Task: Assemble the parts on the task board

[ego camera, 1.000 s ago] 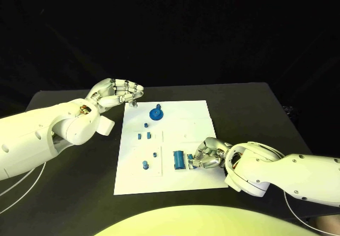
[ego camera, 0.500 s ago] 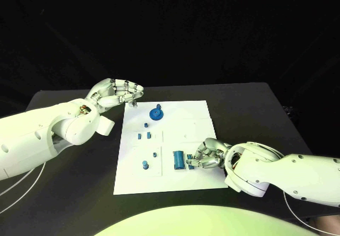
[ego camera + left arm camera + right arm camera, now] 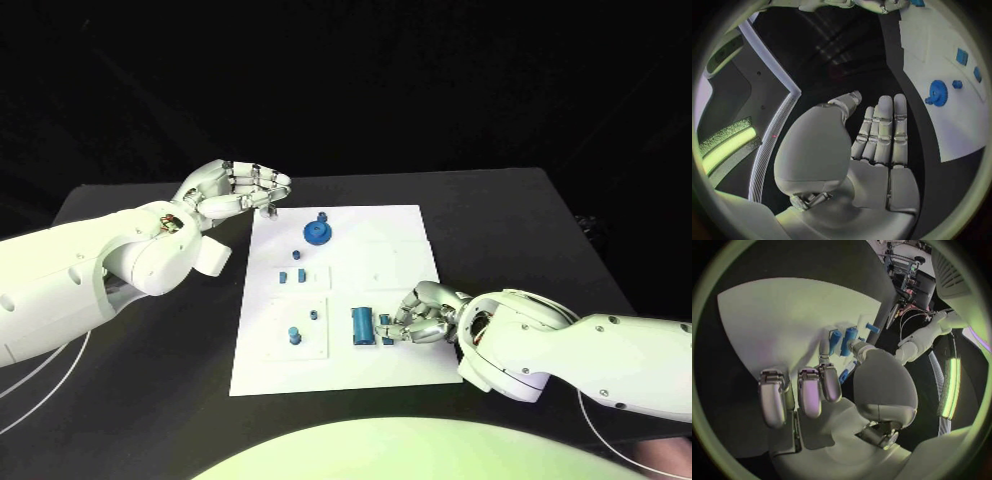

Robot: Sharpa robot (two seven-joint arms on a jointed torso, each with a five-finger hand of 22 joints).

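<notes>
Change: hardly anything had moved since the earlier frames; the right robot hand (image 3: 415,318) had crept slightly toward the blue cylinder (image 3: 362,324), and the left stayed put.
Right robot hand: it was well above the near right part of the task board (image 3: 378,262), fingers curled over a small blue piece (image 3: 844,375) that the right wrist view showed beyond fingertips and thumb; the piece sat on the board, not held.
Likely reason: the curled hand was probably kept ready for work on the piece beside the cylinder, which lay below the fingertips.
Left robot hand: the left robot hand (image 3: 235,188) hung over the dark surface (image 3: 490,215) just off the board's far left corner, fingers bent inward on nothing.
Likely reason: parked there, it appeared to leave the board free for the working arm.
Parts: a blue gear (image 3: 317,233) stood near the far edge, a small peg (image 3: 322,216) just beyond it; two small blocks (image 3: 293,276) sat mid-board and a short stud (image 3: 294,336) near the left edge.
Task board: it lay flat in the middle of the surface, between both arms.
</notes>
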